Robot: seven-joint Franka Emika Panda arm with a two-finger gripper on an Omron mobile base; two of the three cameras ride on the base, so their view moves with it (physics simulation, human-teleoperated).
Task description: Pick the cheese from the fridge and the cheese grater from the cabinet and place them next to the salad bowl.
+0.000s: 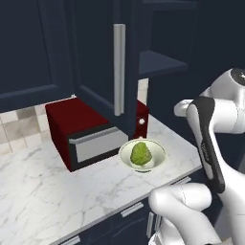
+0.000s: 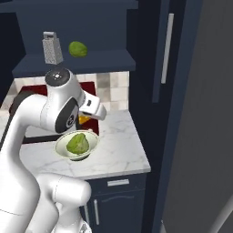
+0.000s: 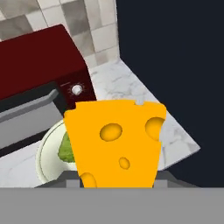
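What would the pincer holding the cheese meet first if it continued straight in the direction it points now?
Probably the marble counter beside the salad bowl, near the red microwave. The cheese hides the line ahead, so depth is unclear.

cheese [image 3: 117,144]: was orange-yellow, darker holes
bowl [image 1: 155,149]: was pale cream, green lettuce
grater [image 2: 52,48]: was silver-grey
cabinet [image 1: 95,52]: was dark navy
microwave [image 1: 79,124]: was dark red, grey door
counter [image 1: 43,191]: was white, grey-veined marble

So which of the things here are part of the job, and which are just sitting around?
Job: cheese in the gripper; cheese grater on the open cabinet shelf; salad bowl on the counter.
Sitting around: green lump beside the grater; dark red oven.
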